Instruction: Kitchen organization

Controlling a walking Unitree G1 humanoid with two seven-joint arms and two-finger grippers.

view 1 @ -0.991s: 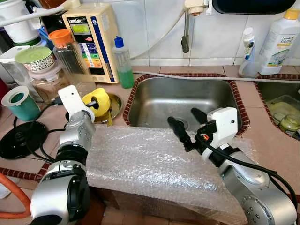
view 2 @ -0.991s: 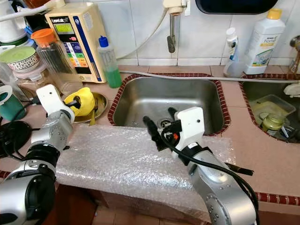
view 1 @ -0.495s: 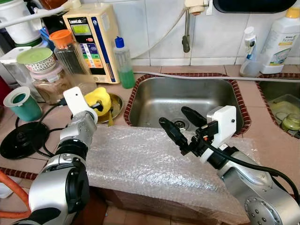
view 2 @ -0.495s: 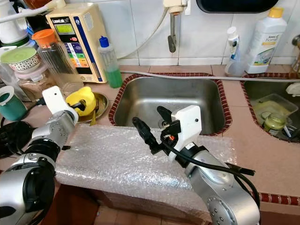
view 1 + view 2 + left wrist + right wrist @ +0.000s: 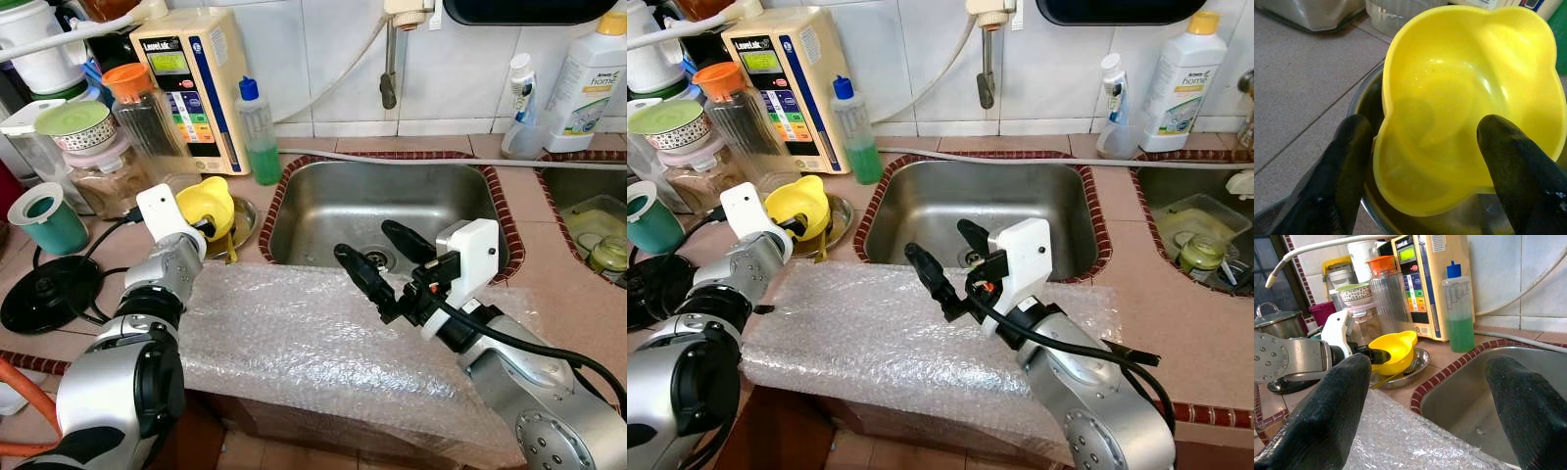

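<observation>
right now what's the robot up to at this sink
The left claw is at the yellow bowl, which sits tilted in a metal dish on the counter left of the sink; its black fingers straddle the bowl's rim. The right claw hangs open above the sink's front edge, holding nothing. A bubble wrap sheet is draped over the counter edge.

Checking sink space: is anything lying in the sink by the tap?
No, the sink shows only bare steel and its drain, with the right end effector hovering at its front edge.

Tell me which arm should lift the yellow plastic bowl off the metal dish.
Left. Its tool already straddles the yellow plastic bowl on the metal dish; the right tool hovers open by the sink.
</observation>
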